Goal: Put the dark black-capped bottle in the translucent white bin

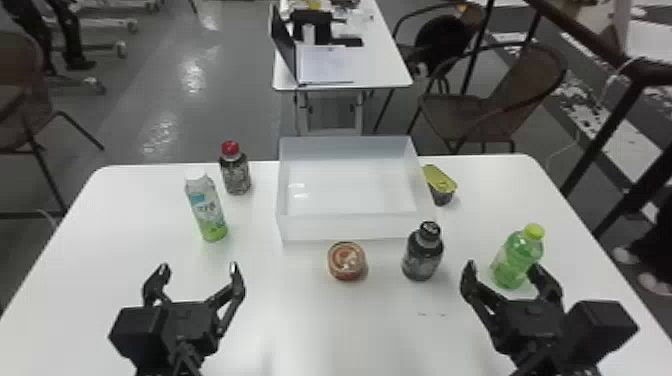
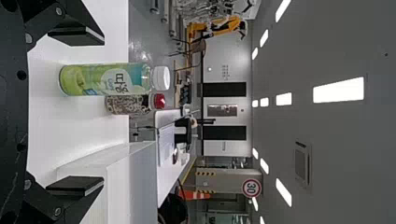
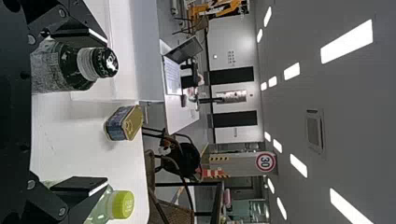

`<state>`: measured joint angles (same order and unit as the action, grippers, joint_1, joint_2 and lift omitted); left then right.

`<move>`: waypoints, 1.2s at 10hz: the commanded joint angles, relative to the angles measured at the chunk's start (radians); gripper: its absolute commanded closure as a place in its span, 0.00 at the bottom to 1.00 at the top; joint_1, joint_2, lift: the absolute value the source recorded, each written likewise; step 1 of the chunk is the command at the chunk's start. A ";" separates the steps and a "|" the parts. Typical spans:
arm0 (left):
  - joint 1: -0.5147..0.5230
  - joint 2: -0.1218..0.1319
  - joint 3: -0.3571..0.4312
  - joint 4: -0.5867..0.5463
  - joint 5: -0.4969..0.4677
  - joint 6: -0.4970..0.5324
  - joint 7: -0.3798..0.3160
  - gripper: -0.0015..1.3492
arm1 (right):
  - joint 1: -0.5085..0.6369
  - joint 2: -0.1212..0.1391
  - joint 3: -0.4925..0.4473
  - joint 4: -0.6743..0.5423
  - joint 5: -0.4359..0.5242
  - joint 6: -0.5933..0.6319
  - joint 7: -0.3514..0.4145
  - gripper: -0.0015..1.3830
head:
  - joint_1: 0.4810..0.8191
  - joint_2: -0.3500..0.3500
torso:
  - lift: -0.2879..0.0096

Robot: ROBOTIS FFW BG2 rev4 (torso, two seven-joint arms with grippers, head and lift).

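Nearest me, my left gripper (image 1: pixel 199 269) waits empty at eleven o'clock, fingers spread; my right gripper (image 1: pixel 502 268), at one to two o'clock, is spread and empty too. A little farther, at one o'clock, the dark black-capped bottle (image 1: pixel 422 257) stands upright, between the round tin (image 1: pixel 346 261) towards twelve and the green bottle (image 1: pixel 517 257) towards two. I'd judge it fairly heavy if full, firm-walled but a touch slippery on its rounded sides, and hardly fragile. I'd take it with the right, squarely around the body below the shoulder, leaving the narrow cap alone. Just beyond, at twelve, sits the translucent white bin (image 1: pixel 332 227).
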<state>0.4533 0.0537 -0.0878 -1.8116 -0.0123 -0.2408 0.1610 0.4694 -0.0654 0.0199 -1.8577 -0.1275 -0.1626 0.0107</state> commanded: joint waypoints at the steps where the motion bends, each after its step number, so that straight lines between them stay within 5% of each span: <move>1: 0.001 0.000 -0.001 0.000 0.000 0.000 0.000 0.17 | 0.000 -0.001 0.000 0.000 -0.001 0.000 0.002 0.17 | 0.63 0.48 | 0.74; 9: 0.004 -0.002 0.002 0.000 0.000 -0.006 0.000 0.17 | -0.015 -0.010 0.000 0.032 -0.014 0.000 0.032 0.17 | 0.63 0.48 | 0.74; 12: 0.004 -0.002 0.002 0.000 0.000 -0.006 0.000 0.17 | -0.126 -0.062 -0.034 0.212 -0.075 0.000 0.267 0.17 | 0.63 0.52 | 0.74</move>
<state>0.4573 0.0508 -0.0854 -1.8116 -0.0123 -0.2479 0.1610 0.3701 -0.1155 -0.0065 -1.6860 -0.1972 -0.1634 0.2681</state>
